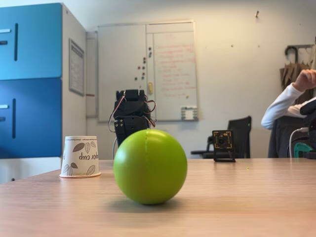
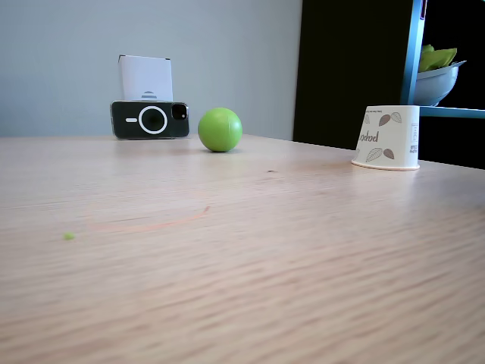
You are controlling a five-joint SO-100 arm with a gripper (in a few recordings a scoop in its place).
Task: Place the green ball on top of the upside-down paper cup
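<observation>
On the wooden surface (image 1: 256,197) the green ball (image 1: 150,166) rests, well apart from the upside-down paper cup (image 1: 80,156); behind it, the folded arm's end effector (image 1: 129,129) state cannot be told.

We count one green ball (image 1: 150,167) on the table (image 1: 247,207), toward its near edge in one fixed view. We count one upside-down paper cup (image 1: 80,156), standing nearer the table's left side there. Behind the ball we see one robot arm (image 1: 131,116). We count one small camera board (image 1: 223,145) at the far edge, and one phone (image 2: 150,120) lying sideways at the far edge in the other fixed view.
</observation>
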